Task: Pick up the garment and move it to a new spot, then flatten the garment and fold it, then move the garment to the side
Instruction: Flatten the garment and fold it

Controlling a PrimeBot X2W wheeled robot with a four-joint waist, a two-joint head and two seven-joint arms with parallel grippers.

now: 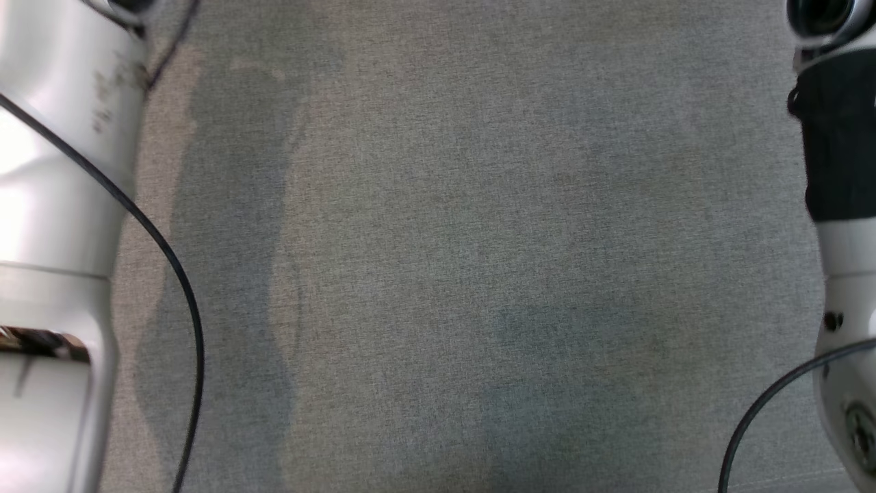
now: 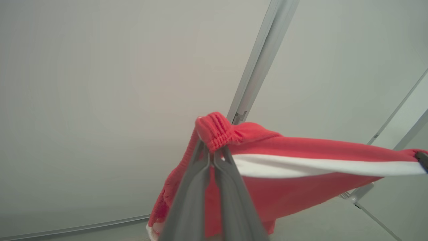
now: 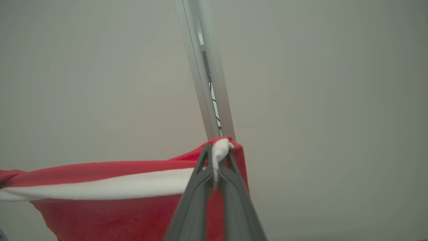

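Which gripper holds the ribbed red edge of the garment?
The left gripper: it pinches gathered red ribbing of the garment, whereas the right gripper pinches a white fold.

The head camera is looking steeply down, from close by, at a grey surface (image 1: 438,246), with the left forearm (image 1: 55,205) and right forearm (image 1: 845,287) cutting its side edges. The left wrist camera is looking along the left gripper (image 2: 211,150), the right along the right gripper (image 3: 217,154), both facing a pale wall (image 2: 100,83). Both are sharing a metal post (image 2: 260,57) and the garment (image 2: 301,147), seen from its opposite ends
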